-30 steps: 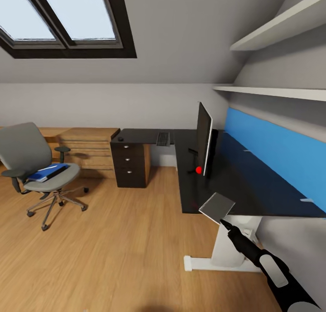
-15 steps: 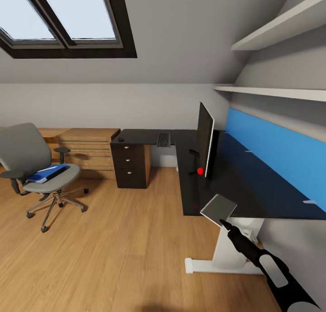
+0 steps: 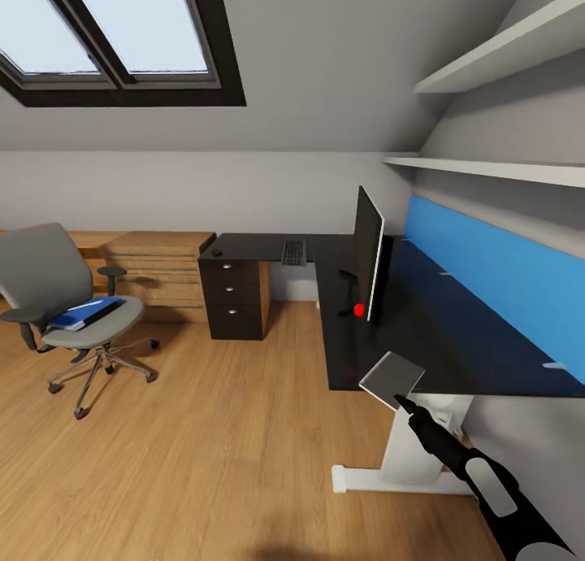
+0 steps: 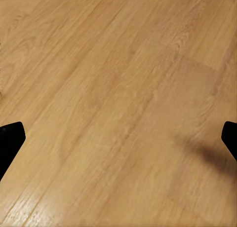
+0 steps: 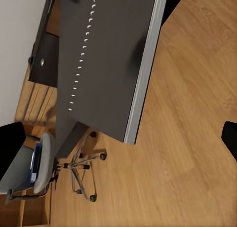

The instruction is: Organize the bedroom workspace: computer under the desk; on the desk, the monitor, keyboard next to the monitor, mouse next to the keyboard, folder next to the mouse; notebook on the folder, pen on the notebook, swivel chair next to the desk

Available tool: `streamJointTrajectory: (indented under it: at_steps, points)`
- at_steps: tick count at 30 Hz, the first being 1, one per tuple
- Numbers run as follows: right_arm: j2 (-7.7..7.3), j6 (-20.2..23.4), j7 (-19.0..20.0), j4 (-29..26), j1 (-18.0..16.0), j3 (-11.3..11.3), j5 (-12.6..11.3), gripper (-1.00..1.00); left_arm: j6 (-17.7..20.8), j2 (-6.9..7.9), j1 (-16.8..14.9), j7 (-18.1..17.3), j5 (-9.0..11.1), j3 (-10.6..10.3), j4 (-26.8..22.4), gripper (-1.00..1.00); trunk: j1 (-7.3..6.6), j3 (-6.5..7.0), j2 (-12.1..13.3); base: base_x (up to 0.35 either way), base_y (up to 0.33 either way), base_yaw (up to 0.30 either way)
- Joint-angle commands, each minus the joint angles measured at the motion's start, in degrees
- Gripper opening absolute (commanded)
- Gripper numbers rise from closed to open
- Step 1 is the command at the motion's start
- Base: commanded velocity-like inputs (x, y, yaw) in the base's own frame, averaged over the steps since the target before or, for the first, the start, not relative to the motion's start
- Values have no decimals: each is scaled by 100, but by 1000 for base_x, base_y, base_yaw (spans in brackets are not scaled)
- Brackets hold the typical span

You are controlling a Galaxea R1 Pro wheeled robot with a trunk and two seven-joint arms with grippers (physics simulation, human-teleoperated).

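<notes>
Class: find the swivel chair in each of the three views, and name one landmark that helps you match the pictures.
Head view: chair at left, on the floor, away from the desk.
Right wrist view: chair in the lower left corner, seen sideways.
Left wrist view: floor boards and dark jaw tips.
Shared landmark: the blue folder on the seat.

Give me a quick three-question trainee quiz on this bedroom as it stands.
1. True or false: the folder lies on the desk.
2. The keyboard lies: A) on the floor B) on the desk, beyond the monitor C) on a shelf.
3. Fill in: the desk's back panel is ___.
Key: 1 false, it lies on the swivel chair's seat; 2 B; 3 blue.
</notes>
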Motion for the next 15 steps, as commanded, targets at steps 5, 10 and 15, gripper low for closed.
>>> streamJointTrajectory:
  at_steps: [5, 10, 15]
  points:
    - [2, 49, 8, 0, -3, -19, -39, 100, -17, -1, -3, -9, 39, 10, 1, 100, 0, -6, -3, 0, 0, 0]
    - [-3, 51, 8, 3, -3, -21, -39, 100, -21, 0, -3, -9, 39, 10, 1, 100, 0, -6, -3, 41, 4, 0]
    - [-5, 50, 8, 5, -3, -22, -39, 100, -24, 2, -3, -11, 39, 11, 1, 100, 0, -6, -3, 194, 39, 0]
